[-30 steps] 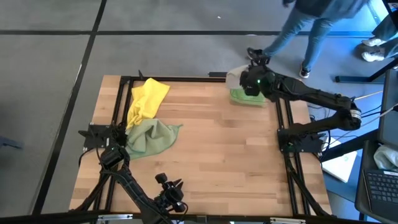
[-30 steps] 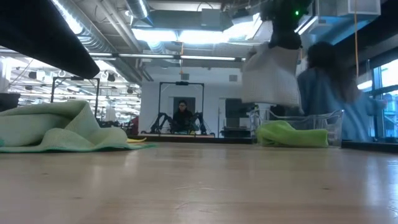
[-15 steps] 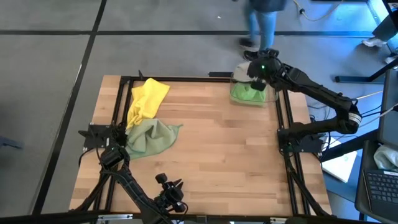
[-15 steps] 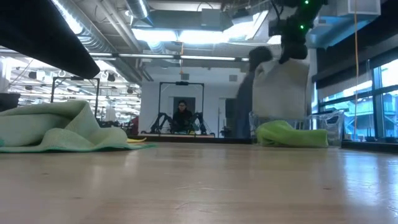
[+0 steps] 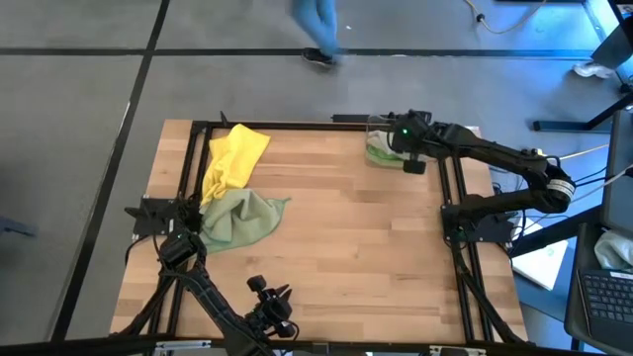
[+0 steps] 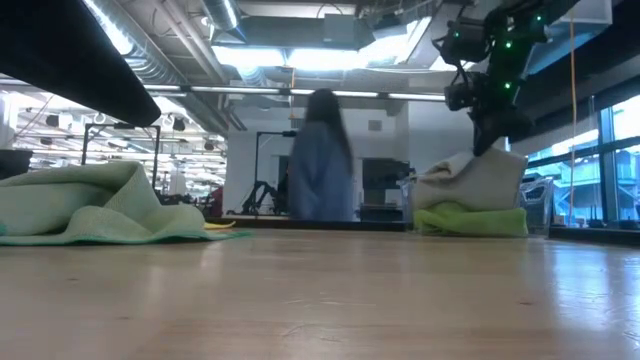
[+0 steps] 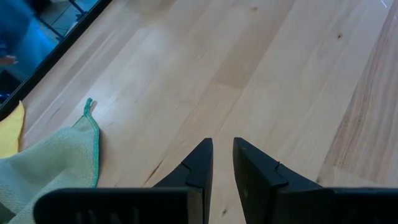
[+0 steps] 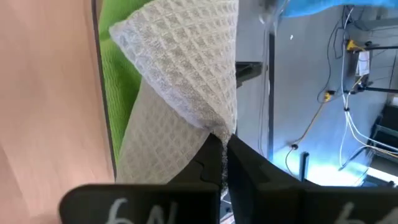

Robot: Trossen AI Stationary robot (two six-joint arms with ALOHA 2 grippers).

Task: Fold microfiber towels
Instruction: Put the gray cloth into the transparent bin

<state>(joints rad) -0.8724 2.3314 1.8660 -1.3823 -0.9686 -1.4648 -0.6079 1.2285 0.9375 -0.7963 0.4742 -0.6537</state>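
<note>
Microfiber towels, four counted. High view: the yellow towel (image 5: 233, 158) is lying crumpled at upper left of the table (image 5: 336, 257), overlapping the pale olive-green towel (image 5: 240, 218) just below it; the bright green towel (image 5: 381, 153) is sitting at upper right, with the right gripper (image 5: 407, 148) hanging over it. The left gripper (image 5: 280, 321) is waiting at the bottom edge.

Low view: the grey-beige towel (image 6: 478, 182) is resting on top of the bright green towel (image 6: 470, 221) at right, the right gripper (image 6: 490, 140) touching its top. One olive towel is lying at far left. One person (image 6: 322, 160) is standing in the background.

Left wrist view: the left fingers (image 7: 198, 167) are sitting slightly parted, holding nothing, beside the olive towel's corner.

Right wrist view: the right fingers (image 8: 239, 163) are pressing together, pinching the grey-beige towel (image 8: 180, 93) over the green one.
</note>
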